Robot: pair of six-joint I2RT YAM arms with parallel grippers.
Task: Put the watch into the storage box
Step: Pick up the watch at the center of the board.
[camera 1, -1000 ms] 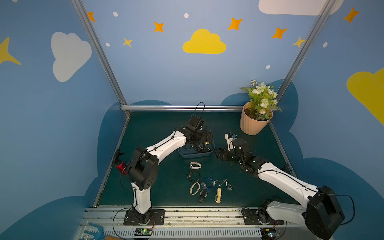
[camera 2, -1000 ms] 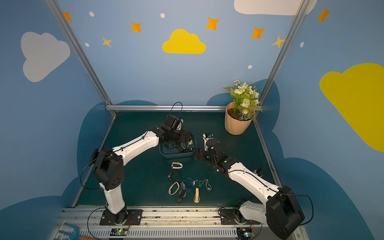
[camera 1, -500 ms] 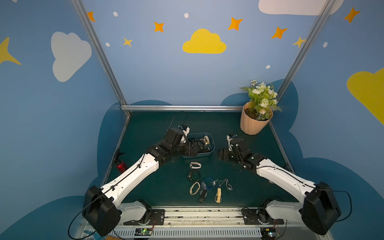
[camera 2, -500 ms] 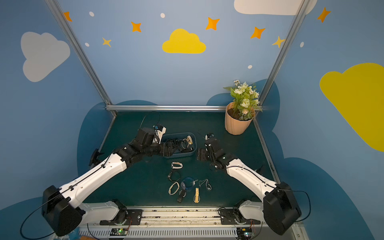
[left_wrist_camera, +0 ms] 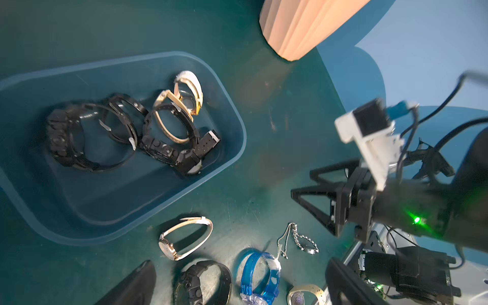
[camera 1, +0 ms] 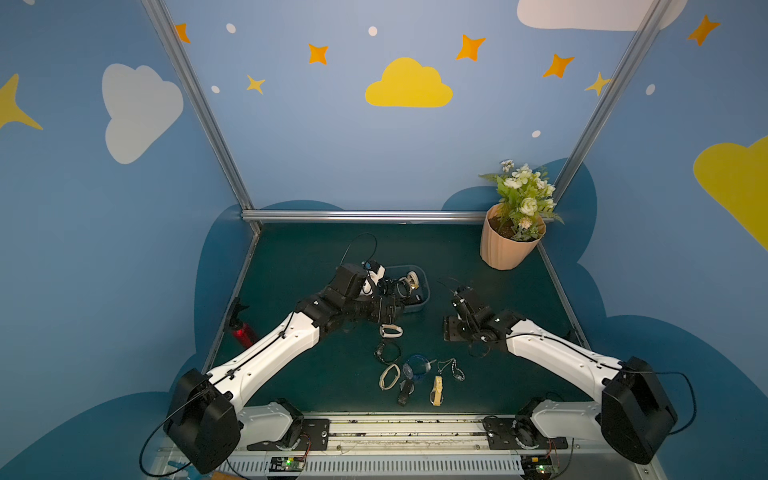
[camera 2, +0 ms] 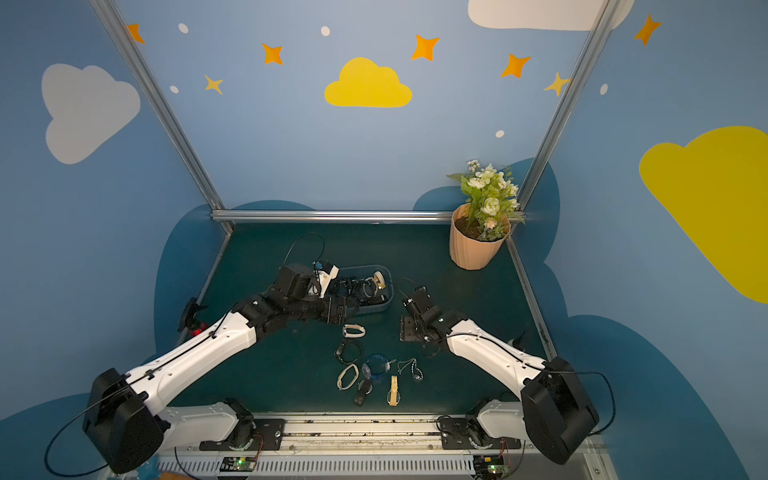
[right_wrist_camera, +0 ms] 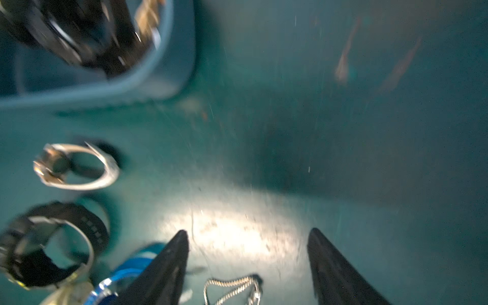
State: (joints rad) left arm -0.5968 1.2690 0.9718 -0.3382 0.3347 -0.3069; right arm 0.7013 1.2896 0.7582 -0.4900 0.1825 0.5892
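The blue-grey storage box (camera 1: 423, 300) sits mid-table and holds several watches, black and cream. In front of it on the mat lie a white-strapped watch (camera 1: 390, 331), a black watch (camera 1: 386, 352) and a clear blue watch (camera 1: 415, 370). My left gripper (camera 1: 397, 311) hovers at the box's front edge, open and empty. The left wrist view shows the box (left_wrist_camera: 232, 113), the white-strapped watch (left_wrist_camera: 184, 237) and the left gripper (left_wrist_camera: 240, 264) spread wide above the blue watch. My right gripper (camera 1: 449, 330) is low over bare mat to the right of the watches. In its wrist view the right gripper (right_wrist_camera: 247, 232) is open and empty.
A ribbed peach flower pot (camera 1: 509, 245) stands at the back right. Nearer the front lie a cream band (camera 1: 388, 376), a beige strap (camera 1: 436, 390), a small black watch (camera 1: 405, 390) and a silver chain (camera 1: 453, 370). A red-and-black object (camera 1: 241, 328) sits at the left edge.
The left arm has swung back from above the box and stretched out low, its gripper now at the box's front edge. The right gripper has drawn slightly toward the front, and its jaws stand a little narrower.
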